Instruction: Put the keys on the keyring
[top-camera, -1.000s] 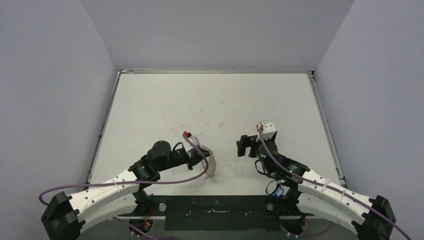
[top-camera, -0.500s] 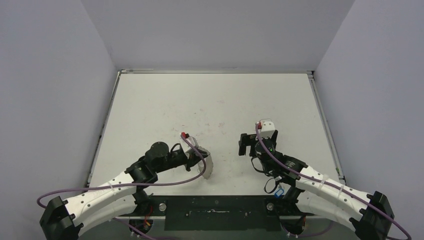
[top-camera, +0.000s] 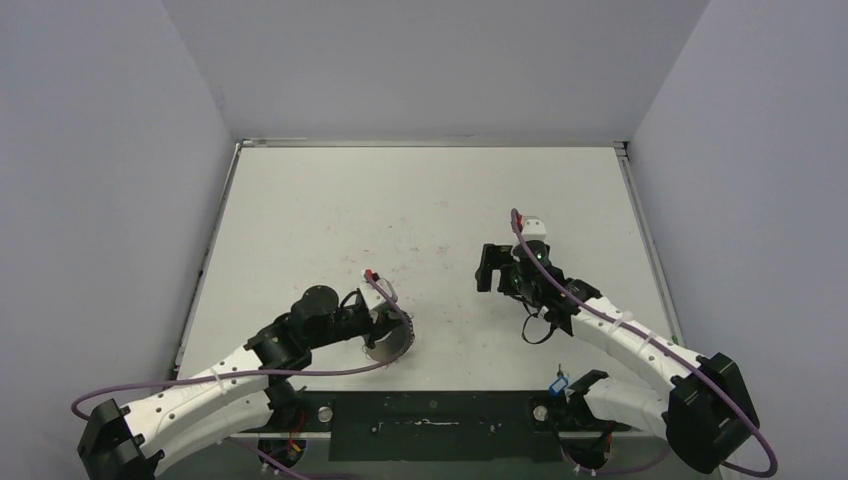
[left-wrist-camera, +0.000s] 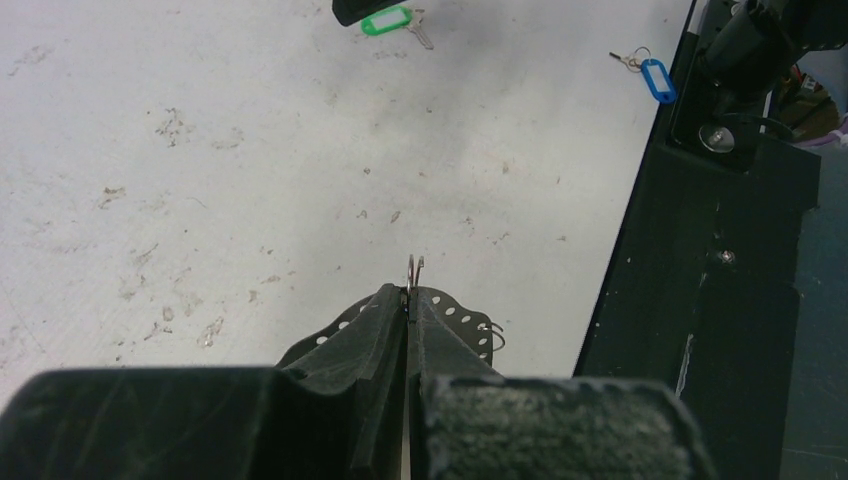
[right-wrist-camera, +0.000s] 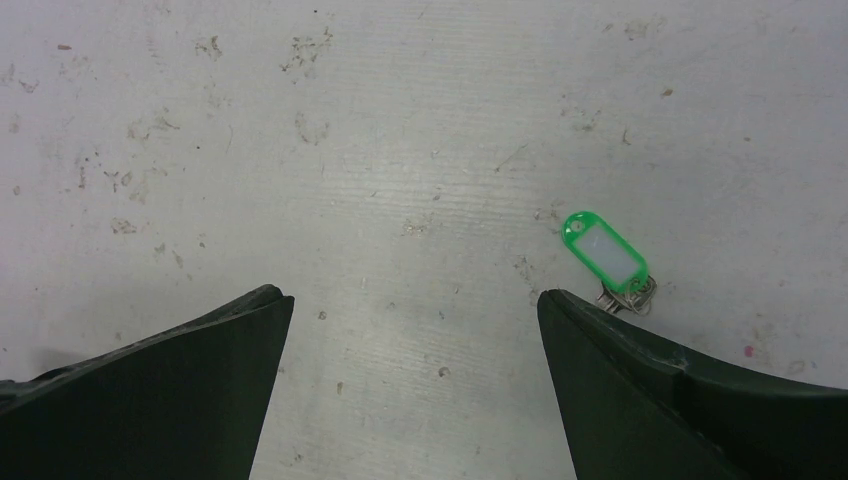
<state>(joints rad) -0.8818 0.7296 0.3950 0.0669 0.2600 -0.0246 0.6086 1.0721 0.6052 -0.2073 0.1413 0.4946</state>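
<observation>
My left gripper (left-wrist-camera: 408, 292) is shut on the keyring (left-wrist-camera: 413, 268), whose thin wire edge pokes out past the fingertips. A dark hole-dotted rim with small rings shows behind the fingers. From above, the keyring (top-camera: 391, 341) looks like a pale grey disc at the left gripper (top-camera: 384, 330). The green-tagged key (right-wrist-camera: 603, 250) lies on the table just beyond the right-hand fingertip of my open right gripper (right-wrist-camera: 410, 296). Nothing sits between its fingers. In the left wrist view the green-tagged key (left-wrist-camera: 386, 20) is partly under the right gripper. The blue-tagged key (left-wrist-camera: 655, 79) lies by the table's near edge, blue-tagged key (top-camera: 558, 383) next to the right arm's base.
A black mounting plate (top-camera: 430, 411) runs along the near edge between the arm bases. Purple cables (top-camera: 300, 370) trail along both arms. Grey walls close in the table (top-camera: 420, 200) on the left, right and back.
The right arm has reached farther up the table. The left gripper has turned the keyring, which now shows as a disc from above, and shifted slightly left.
</observation>
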